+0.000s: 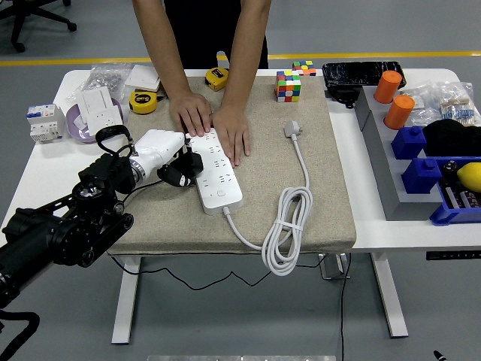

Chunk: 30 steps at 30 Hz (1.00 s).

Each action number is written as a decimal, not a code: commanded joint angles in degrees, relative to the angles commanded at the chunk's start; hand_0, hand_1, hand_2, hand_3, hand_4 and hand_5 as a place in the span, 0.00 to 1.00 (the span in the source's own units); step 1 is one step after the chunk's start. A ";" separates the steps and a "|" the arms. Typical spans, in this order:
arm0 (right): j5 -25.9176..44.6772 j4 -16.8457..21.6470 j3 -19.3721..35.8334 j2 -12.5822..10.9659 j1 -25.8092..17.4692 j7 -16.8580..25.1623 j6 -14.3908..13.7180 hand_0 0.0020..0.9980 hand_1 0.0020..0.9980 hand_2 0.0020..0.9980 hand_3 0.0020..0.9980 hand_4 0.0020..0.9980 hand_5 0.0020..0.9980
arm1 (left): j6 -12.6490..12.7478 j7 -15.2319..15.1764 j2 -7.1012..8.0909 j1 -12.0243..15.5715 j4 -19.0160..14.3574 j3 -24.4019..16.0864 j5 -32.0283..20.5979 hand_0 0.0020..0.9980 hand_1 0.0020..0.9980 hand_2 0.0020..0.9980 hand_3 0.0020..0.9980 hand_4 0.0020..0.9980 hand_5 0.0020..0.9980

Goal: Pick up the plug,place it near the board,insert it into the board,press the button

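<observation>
The left hand [161, 150] has its fingers closed around the black plug [183, 170], which sits at the left edge of the white board [216, 171]. A person's hands [213, 124] steady the board's far end. Square the pins over a socket, then press straight down.

White table [52, 169] under beige mat [331, 203]

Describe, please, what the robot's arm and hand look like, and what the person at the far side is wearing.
The left arm is black, built of chunky jointed segments with a thin black cable looped near the wrist. Its hand has a white casing with dark fingers. The right arm is not in view. The person wears a black top; the forearms are bare, without sleeves.
</observation>
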 joint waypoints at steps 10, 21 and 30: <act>-0.24 0.00 -0.04 0.04 -0.20 -0.17 -0.50 1.00 0.89 0.82 0.81 1.00 0.92 | -0.11 -0.17 0.16 0.25 0.00 0.42 -0.41 0.44 0.53 0.49 0.52 0.63 0.09; -0.50 0.00 0.21 0.04 -0.35 -0.33 -0.49 1.00 0.90 0.82 0.81 1.00 0.92 | -0.32 -0.14 0.17 0.32 0.15 0.85 -0.55 0.46 0.54 0.52 0.53 0.65 0.10; -0.46 0.00 0.57 -0.05 -0.20 -0.60 -0.31 1.00 0.90 0.82 0.81 1.00 0.90 | -0.48 -0.07 0.18 -0.07 0.09 1.08 -0.45 0.49 0.57 0.60 0.57 0.69 0.10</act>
